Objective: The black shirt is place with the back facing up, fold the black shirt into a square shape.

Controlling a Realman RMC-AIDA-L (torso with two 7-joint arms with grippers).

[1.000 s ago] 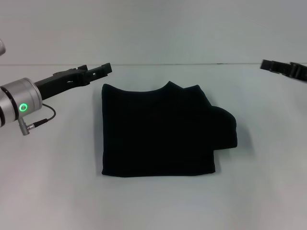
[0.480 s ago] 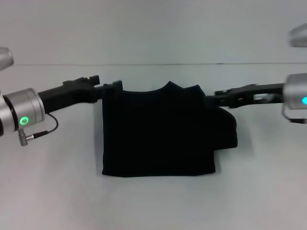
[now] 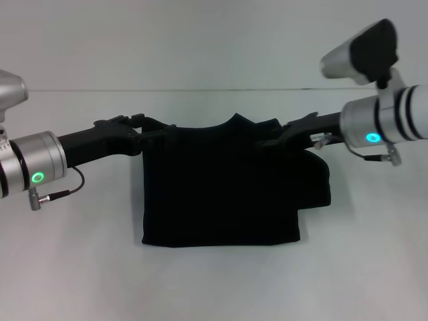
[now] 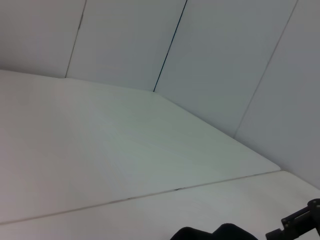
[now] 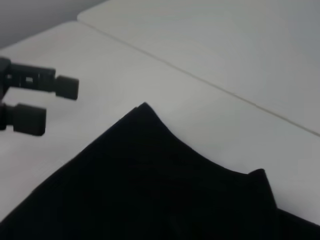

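Lying flat on the white table (image 3: 73, 267), the black shirt (image 3: 221, 194) sits right in the middle, in front of the robot. It is already partly folded into a blocky shape, but one rounded sleeve part bulges out on the robot's right side, so it is not a neat square yet. The neck edge, with its curved dip, is the far edge of the cloth. Both arms reach in toward that far edge from the sides. The left gripper (image 3: 159, 127) is at the far left corner of the shirt, and its dark tips sit over the cloth there. In the right wrist view the two tips of the left gripper (image 5: 50, 102) show a wide gap between them, with nothing seen in it, so it looks fully open and not holding anything. The right gripper (image 3: 271, 139) is at the far right part of the shirt, near the neck and just above the sleeve bulge. It is part open, but its tips are dark against the dark cloth, so I cannot tell if it has hold of the shirt. The shirt runs wide from left to right between the two grippers, and each one is close to its own corner. My guess is that the next move is to pinch those two far corners and bring the far edge toward the near edge.
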